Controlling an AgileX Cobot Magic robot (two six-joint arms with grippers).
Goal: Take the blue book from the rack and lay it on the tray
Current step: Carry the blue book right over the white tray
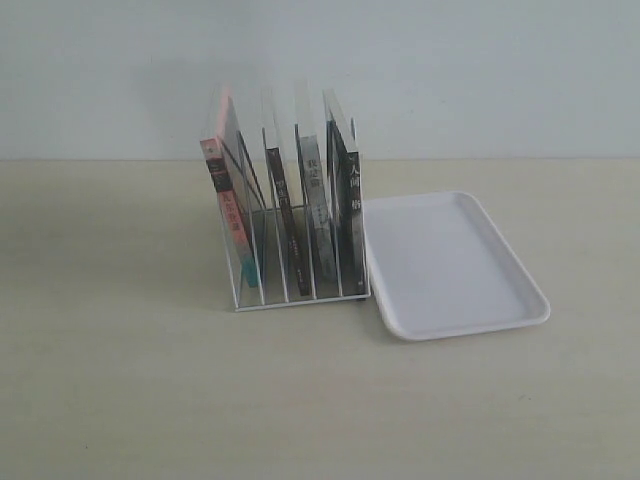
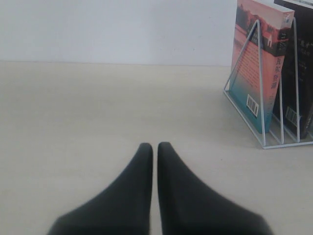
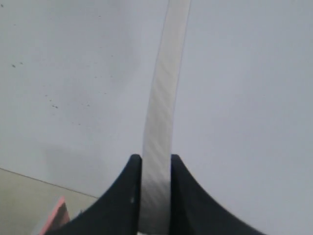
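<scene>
The right end effector (image 3: 156, 157) is clamped on a thin pale strip standing upright between its fingers. The strip is probably the page edge of the blue book (image 3: 159, 112), though no blue cover shows. A corner of the pink-spined book (image 3: 55, 218) shows below, with the grip high up and back from the rack (image 1: 300, 298). The tray (image 1: 450, 262) lies on the counter (image 1: 140, 380) just right of the rack, its long side running near to far, so the right arm is the nearer one. The left end effector (image 2: 155, 146) hovers low, left of the rack, fingers together and holding nothing.
</scene>
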